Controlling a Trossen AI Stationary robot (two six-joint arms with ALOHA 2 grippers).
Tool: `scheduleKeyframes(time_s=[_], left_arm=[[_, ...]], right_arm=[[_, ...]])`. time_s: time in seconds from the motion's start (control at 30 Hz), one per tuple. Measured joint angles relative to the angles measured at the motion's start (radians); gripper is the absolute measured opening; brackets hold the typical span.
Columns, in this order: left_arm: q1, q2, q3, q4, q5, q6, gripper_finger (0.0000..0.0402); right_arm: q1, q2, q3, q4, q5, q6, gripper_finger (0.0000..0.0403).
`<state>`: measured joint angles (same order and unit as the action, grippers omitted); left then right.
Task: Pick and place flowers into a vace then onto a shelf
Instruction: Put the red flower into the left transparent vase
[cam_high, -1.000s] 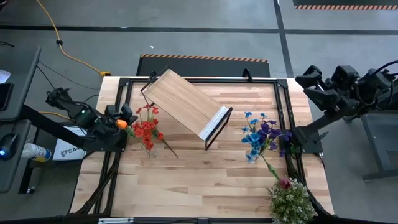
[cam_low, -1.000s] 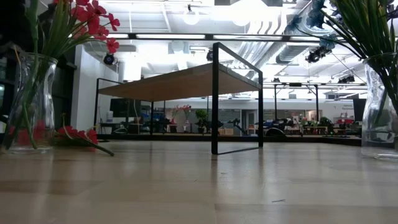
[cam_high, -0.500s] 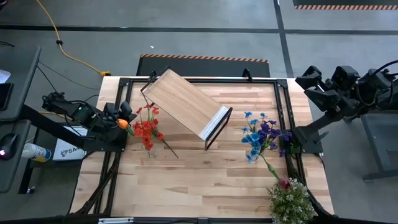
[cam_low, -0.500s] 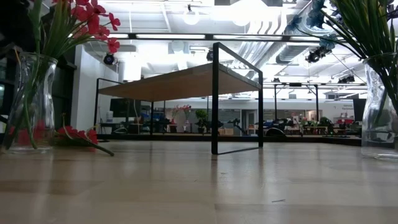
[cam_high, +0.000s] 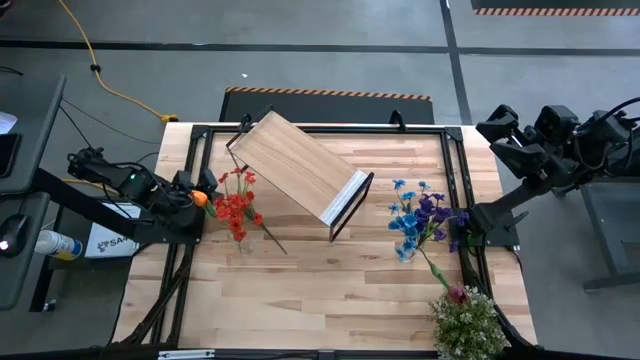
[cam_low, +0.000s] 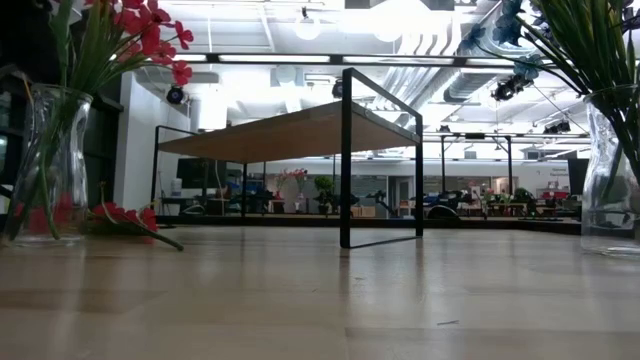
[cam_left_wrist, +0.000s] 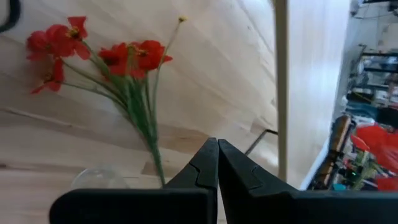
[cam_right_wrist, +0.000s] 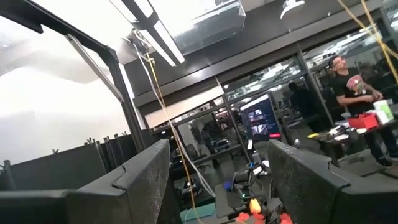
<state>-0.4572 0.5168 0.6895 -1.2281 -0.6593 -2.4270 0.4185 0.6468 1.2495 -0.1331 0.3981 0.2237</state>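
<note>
A glass vase (cam_low: 45, 165) at the table's left holds red sprays (cam_high: 238, 205); another red spray (cam_low: 125, 217) lies on the table beside it. My left gripper (cam_high: 205, 190) hovers left of that vase, shut, with an orange tulip (cam_high: 200, 198) at its fingers. A second vase (cam_low: 612, 170) at the right holds blue and purple blooms (cam_high: 420, 215). A dark pink rose (cam_high: 457, 294) lies near the right front. The shelf (cam_high: 300, 165) stands on its legs at the far middle. My right gripper (cam_high: 500, 135) is raised off the table's right edge, open. My left gripper has the orange tulip's bloom (cam_high: 200, 198) right at its fingers in the high view. In the left wrist view the fingers (cam_left_wrist: 202, 165) are shut together and no stem shows between them. The place of contact is hidden under the gripper.
A bushy green plant (cam_high: 468, 322) stands at the near right corner. The table's black frame (cam_high: 195, 135) runs along its edges. Bare wood lies between the two vases and toward the near edge. A person shows in the room in the right wrist view.
My left gripper has barely moved, and the orange tulip has stayed in about the same place. The gripper has stayed shut.
</note>
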Motion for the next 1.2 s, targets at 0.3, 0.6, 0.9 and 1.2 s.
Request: scheduleKeyframes(time_s=[0.3,0.6,0.9,1.2], left_arm=[[0.000,-0.013,0.000,0.005,0.003,-0.013,0.0047],[0.031,-0.089,0.001,-0.008,-0.006,0.017,0.0046],[0.236,-0.057,0.001,0.047,0.084,0.168,0.0046],[0.540,-0.023,0.000,0.072,0.280,0.387,0.0046]], right_arm=[[0.000,0.000,0.000,0.019,0.016,-0.023,0.0261],[0.000,0.000,0.000,0.020,0.038,-0.046,0.0261],[0.000,0.000,0.000,0.027,0.037,-0.049,0.0261],[0.000,0.001,0.000,0.027,0.037,-0.043,0.0261]])
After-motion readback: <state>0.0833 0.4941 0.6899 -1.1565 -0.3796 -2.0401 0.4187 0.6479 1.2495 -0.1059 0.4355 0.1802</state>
